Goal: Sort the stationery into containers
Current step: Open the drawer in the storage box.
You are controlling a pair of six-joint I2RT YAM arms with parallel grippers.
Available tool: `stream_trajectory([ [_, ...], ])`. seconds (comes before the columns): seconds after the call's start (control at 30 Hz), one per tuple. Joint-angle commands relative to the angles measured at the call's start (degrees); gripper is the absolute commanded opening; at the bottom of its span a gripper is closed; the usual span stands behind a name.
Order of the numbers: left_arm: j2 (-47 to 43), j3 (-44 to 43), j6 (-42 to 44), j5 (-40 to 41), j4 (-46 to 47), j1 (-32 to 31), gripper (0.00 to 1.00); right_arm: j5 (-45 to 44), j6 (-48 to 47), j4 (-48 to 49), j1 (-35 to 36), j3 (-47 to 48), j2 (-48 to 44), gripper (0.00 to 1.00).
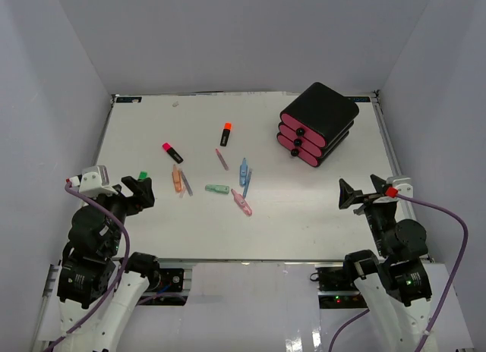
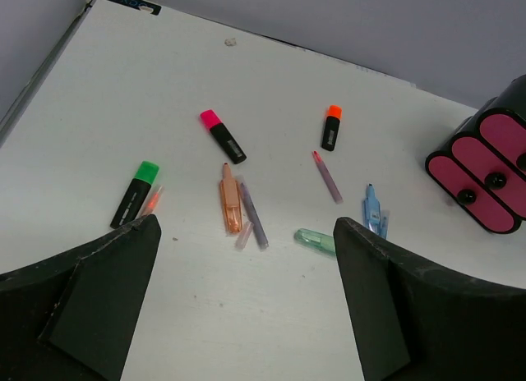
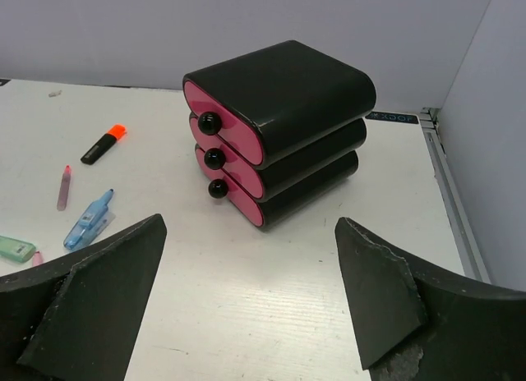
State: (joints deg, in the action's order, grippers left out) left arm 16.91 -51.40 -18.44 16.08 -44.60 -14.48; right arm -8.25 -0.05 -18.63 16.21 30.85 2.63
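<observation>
Seen from above, we have a white table (image 1: 304, 223) with two robot arms at its near edge. The left gripper (image 1: 139, 191) hovers with its jaws spread wide and nothing between them, and the right gripper (image 1: 351, 194) is likewise wide apart and empty. The stationery lies scattered across the middle of the table: a green-capped highlighter (image 2: 136, 194) just beside the left fingers, a pink-capped highlighter (image 1: 172, 152) and an orange-capped highlighter (image 1: 225, 133) farther back, and a loose cluster of thin pastel pens (image 2: 231, 202) between them. The drawer box (image 1: 317, 124) stands at the far right, well apart from the items, with all three pink drawers shut. We judge that sorting has not begun and that a drawer must be opened first. To do it well, we would line the right jaws up on one black knob (image 3: 209, 123), close squarely on it, and pull straight along the drawer's own line, slowly, since the light box may slide or turn rather than let the drawer out
</observation>
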Motion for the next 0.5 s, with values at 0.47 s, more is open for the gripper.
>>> stream_trajectory([
  [0.47,-0.2,-1.1,0.2,0.2,-0.3,-0.3,0.98,-6.1,9.2,-2.0,0.3,4.3,8.8,0.90],
])
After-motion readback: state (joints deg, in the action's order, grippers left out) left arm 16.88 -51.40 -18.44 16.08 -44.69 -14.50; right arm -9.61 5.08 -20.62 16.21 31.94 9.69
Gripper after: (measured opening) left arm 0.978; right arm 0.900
